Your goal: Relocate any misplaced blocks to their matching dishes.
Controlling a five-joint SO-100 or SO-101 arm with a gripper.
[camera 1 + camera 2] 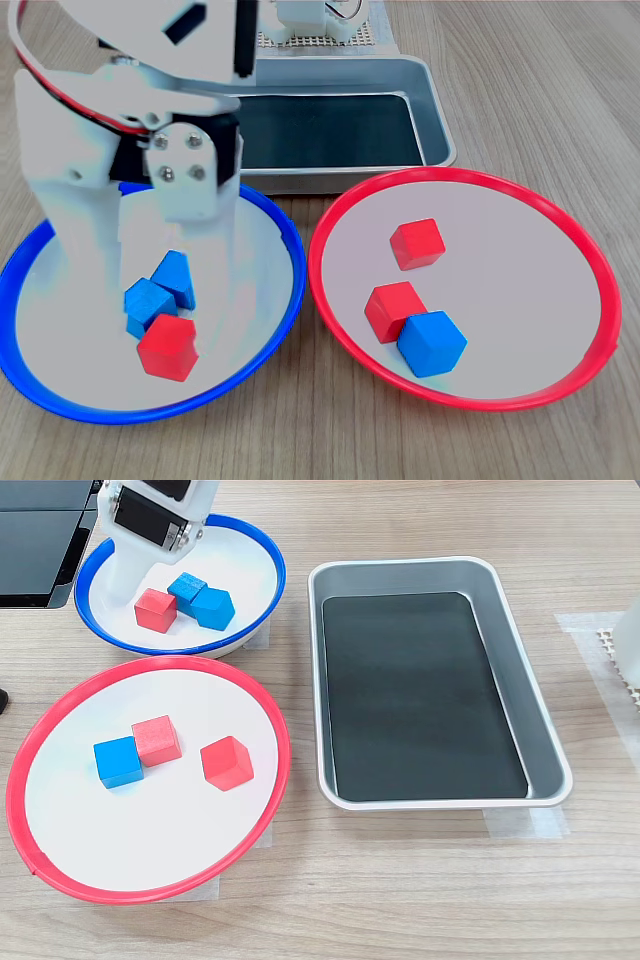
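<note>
The gripper [150, 270] hangs low in the blue-rimmed dish [285, 235]; I cannot tell how far its jaws are spread. Just below it, the stray red block [168, 347] touches two blue blocks [160, 290]. It could nudge or grab a blue one instead. The red-rimmed dish [560, 205], well off to its side, holds a stray blue block [432, 343] pressed against a red one.

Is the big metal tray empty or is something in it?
Empty. In both exterior views the tray shows only its bare black bottom; no blocks lie in it.
</note>
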